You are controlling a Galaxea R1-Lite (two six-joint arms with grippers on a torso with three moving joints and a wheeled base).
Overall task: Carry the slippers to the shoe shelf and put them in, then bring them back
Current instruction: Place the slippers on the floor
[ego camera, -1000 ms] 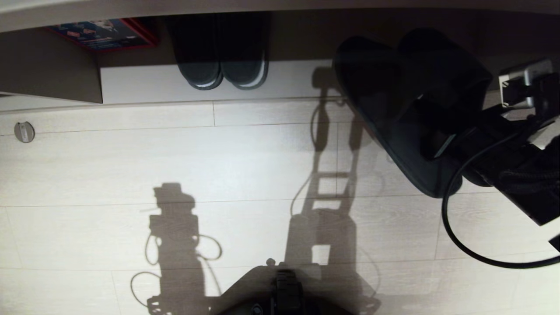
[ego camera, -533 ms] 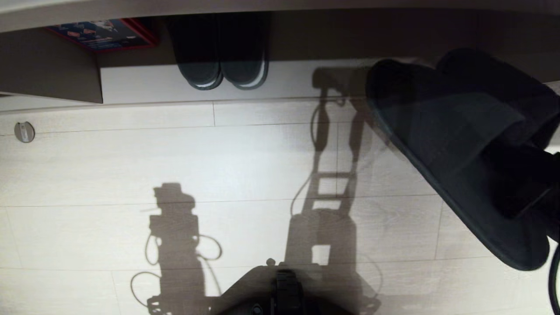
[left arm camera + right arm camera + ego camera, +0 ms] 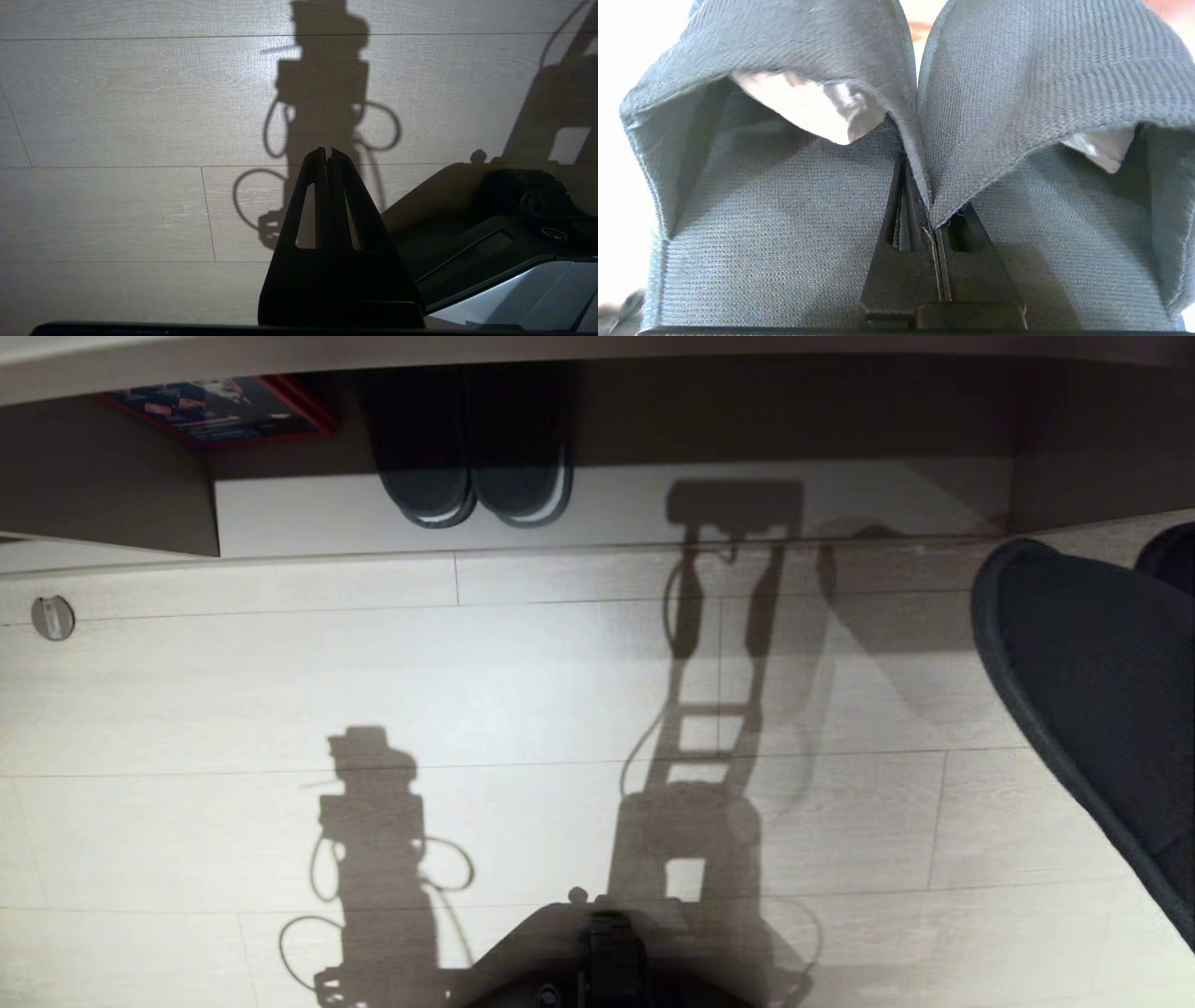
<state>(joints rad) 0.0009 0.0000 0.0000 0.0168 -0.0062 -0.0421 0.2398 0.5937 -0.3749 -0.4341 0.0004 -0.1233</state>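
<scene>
Grey woven fabric fills our right wrist view: the right pincer (image 3: 937,261) is clamped on the two inner edges of the toe bands where the slippers (image 3: 906,140) meet, so the pair hangs from one pinch. We judge them light, soft and floppy; the bands crumple, so that doubled seam is the sound place to hold, though the soles may swing. Our left pincer (image 3: 327,156) hangs parked over the floor (image 3: 560,691), fingers together, holding nothing. In the head view the slippers (image 3: 1092,709) now sit at the near right edge; a second ago they were farther in and farther away, at the shoe shelf (image 3: 112,513) mouth. Just left of centre, another dark pair (image 3: 476,476) rests inside.
</scene>
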